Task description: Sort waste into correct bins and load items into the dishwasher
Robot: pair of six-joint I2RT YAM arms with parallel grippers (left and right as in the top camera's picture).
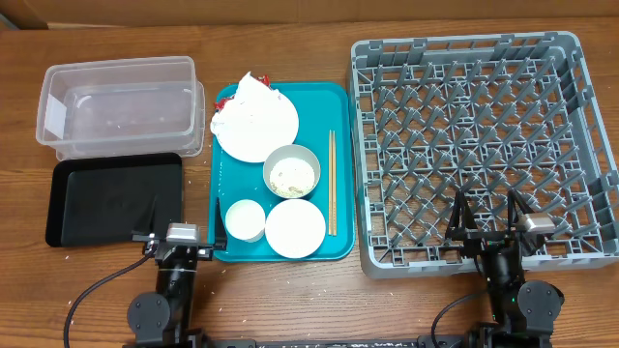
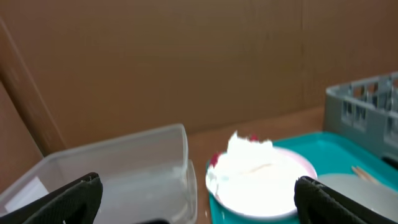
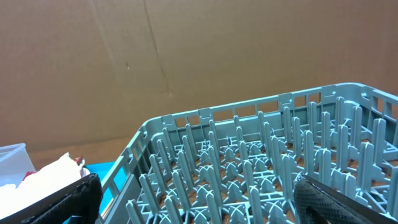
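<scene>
Napkin: crumpled white paper napkin (image 1: 246,96) with small red scraps, lying on the upper left part of the plate.
Plate: pale pink plate (image 1: 266,135) at the top of the teal tray (image 1: 339,97), left of frame centre.
Crumbs: rice-like crumbs (image 1: 289,176) inside a white bowl (image 1: 291,171) just below the plate.
Other dishes: small white cup (image 1: 245,219) at the tray's lower left; second white bowl (image 1: 295,228) beside it to the right.
Chopsticks: two wooden chopsticks (image 1: 332,182) lying side by side along the tray's right edge.
Bins: clear plastic tub (image 1: 121,66) at upper left; black tray (image 1: 106,201) directly below it.
Dishwasher: grey dish rack (image 1: 484,135) fills the right side of the frame, no dishes in it.
Left gripper: left gripper (image 1: 181,218) at lower left between black tray and teal tray, jaws spread wide, holding nothing.
Right gripper: right gripper (image 1: 489,211) over the rack's lower edge, jaws spread wide, holding nothing.
</scene>
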